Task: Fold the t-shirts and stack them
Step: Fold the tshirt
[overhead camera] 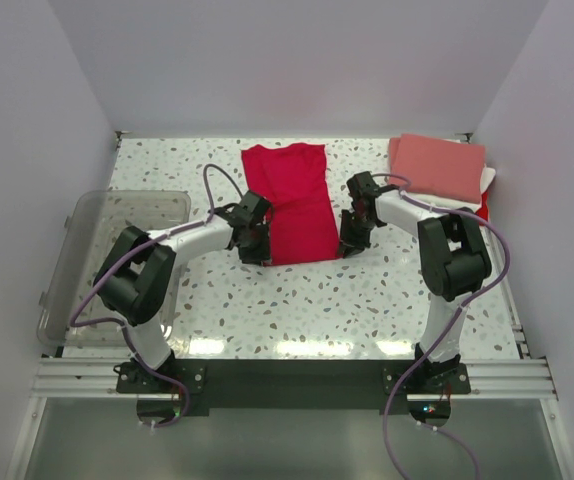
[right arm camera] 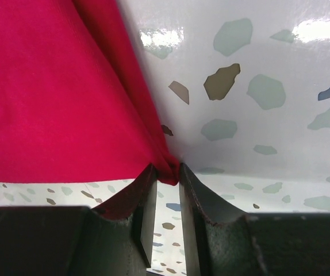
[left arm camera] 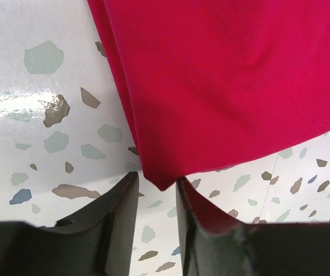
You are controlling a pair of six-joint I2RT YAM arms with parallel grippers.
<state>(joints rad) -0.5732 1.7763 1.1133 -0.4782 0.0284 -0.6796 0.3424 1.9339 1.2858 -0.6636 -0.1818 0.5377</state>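
- I find the left gripper (left arm camera: 156, 183) low over the white speckled tabletop (overhead camera: 297, 300), at the near-left corner of the crimson-red cotton t-shirt (overhead camera: 292, 205).
- Its two black fingers (left arm camera: 116, 215) stand apart. The pointed corner of the cloth lies in the mouth between their tips, and bare table shows in the gap below it. I see no pinch on the fabric.
- From those fingers the crimson-red cotton t-shirt spreads away ahead and to the right, flat on the table, with a folded edge running along its left side.
- The right gripper (right arm camera: 167, 171) sits at the near-right corner of the same garment.
- Its fingers are drawn close together, with a small bunch of red cloth between the tips, but they are still closing and do not yet grip the corner.
- From these fingers the cloth fans out ahead and to the left. Bare tabletop lies ahead and to the right.
- From overhead the garment is a long, narrow panel, with the neckline at the end far from both pairs of fingers.
- Beyond the right gripper and on its outer side is a stack: a salmon-pink folded shirt (overhead camera: 439, 165) on top, a white folded shirt (overhead camera: 488, 180) showing under it, and a red folded shirt (overhead camera: 483, 211) at the bottom edge.
- A clear plastic rectangular bin (overhead camera: 87, 255) lies on the outer side of the left gripper, well apart from it.
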